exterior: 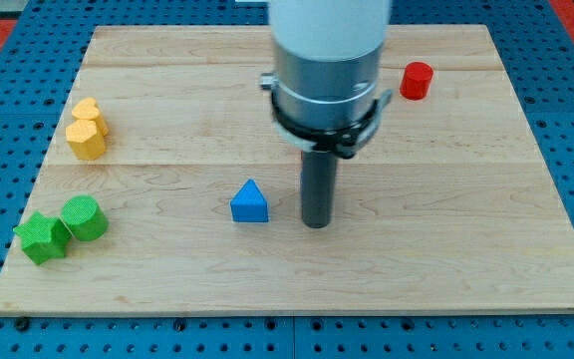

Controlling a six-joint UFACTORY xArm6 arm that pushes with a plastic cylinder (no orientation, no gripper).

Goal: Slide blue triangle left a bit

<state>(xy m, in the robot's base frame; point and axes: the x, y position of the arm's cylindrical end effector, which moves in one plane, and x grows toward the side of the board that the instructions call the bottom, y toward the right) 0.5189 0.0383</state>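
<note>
On the wooden board [446, 259], my tip [315, 225] stands just right of the blue triangle [250, 202], apparently not touching; no gripper exists, and the leftward push seems undone.

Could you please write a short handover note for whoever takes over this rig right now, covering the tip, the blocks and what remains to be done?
Tip: my tip is down at board height, just to the view's right of the blue triangle, with a small gap, not touching.
Blocks: the blue triangle sits near the middle of the wooden board. The red cylinder is at the view's top right. Two yellow blocks are at the left, and the green star and green cylinder at the lower left.
Done: tip lined up on the triangle's right side.
Left: push the triangle a little toward the view's left, then stop.
</note>
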